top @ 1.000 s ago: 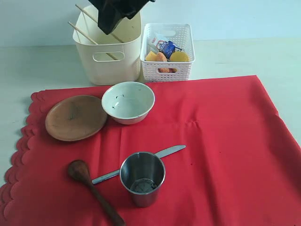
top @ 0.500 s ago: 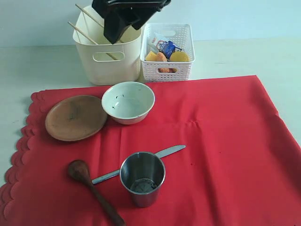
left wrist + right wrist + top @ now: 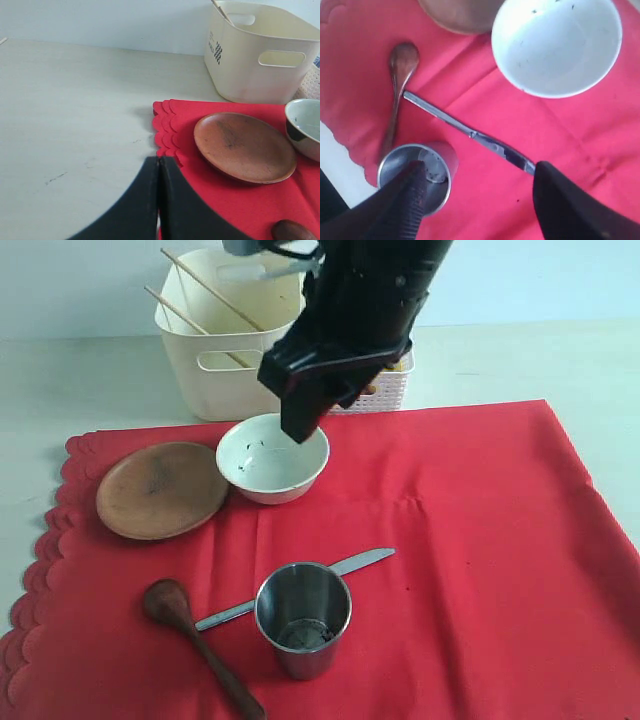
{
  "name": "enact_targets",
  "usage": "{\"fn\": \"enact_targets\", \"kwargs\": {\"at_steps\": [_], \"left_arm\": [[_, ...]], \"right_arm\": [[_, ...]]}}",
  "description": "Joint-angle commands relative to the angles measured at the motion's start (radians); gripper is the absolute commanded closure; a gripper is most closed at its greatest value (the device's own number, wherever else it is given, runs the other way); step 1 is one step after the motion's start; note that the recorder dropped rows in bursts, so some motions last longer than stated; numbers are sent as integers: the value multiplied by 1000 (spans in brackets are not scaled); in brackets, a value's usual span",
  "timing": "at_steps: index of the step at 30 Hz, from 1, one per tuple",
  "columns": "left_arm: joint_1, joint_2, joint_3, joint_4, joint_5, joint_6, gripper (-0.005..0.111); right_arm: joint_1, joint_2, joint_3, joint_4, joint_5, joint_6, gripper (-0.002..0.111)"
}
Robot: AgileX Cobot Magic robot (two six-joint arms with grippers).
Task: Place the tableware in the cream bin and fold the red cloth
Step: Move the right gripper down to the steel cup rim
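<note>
Red cloth lies spread across the counter, carrying the brown plate, white speckled bowl, steel cup, wooden spoon and knife. The right tool hovers by the bowl, fingers wide apart, gripping nothing. The left tool is pressed together, empty, near the cloth's scalloped edge. The chopsticks lean inside the cream bin.
</note>
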Motion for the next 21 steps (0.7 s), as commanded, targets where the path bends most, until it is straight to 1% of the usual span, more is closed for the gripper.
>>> {"fn": "enact_targets", "kwargs": {"at_steps": [1, 8, 17, 21], "left_arm": [[3, -4, 3, 5, -10, -4, 107], [3, -4, 3, 5, -10, -4, 107], [3, -4, 3, 5, -10, -4, 107], [3, -4, 3, 5, -10, -4, 107]], "right_arm": [[0, -14, 86, 0, -10, 0, 49], [0, -14, 214, 4, -96, -2, 49], [0, -14, 342, 186, -125, -110, 49], [3, -14, 392, 191, -184, -113, 49]]}}
